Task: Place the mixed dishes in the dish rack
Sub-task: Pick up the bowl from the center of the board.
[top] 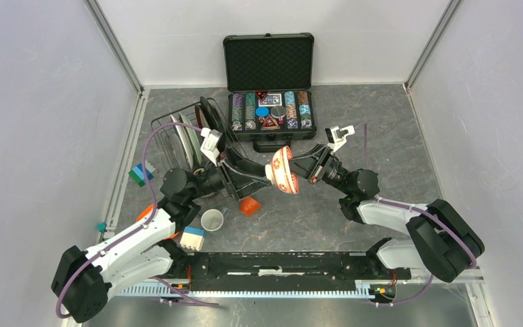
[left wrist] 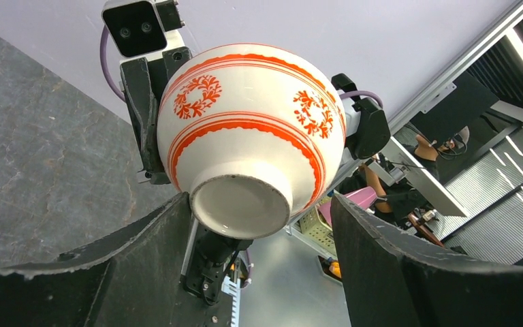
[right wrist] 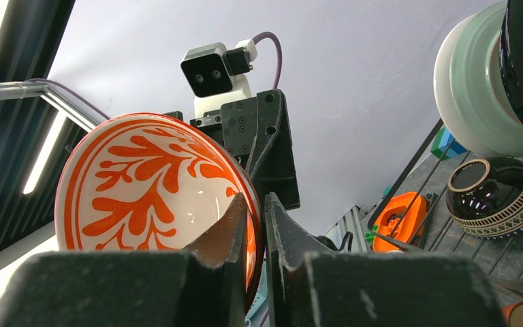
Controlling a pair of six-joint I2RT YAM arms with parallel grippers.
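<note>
1. A glossy white ceramic bowl [left wrist: 248, 136] with orange-red floral bands and a round foot.
2. Grey marbled tabletop [top: 381, 136], matte; plain pale walls [top: 41, 102].
3. The right gripper [right wrist: 255, 204] is almost closed, pinching the bowl rim between its jaws; the bowl is midair.
4. The left gripper [left wrist: 262, 211] is spread wide, gripping nothing; the bowl foot sits between its jaws, contact unclear.

The bowl [top: 284, 170] hangs over the middle of the worktop [top: 381, 136] between the left pincer [top: 262, 178] and the right pincer [top: 299, 167]. Behind-left stands the dish rack [top: 167, 133] with plates [top: 191, 139] on edge inside, the case [top: 270, 88] just right of it; a cup [top: 212, 219] sits front-left of the bowl
</note>
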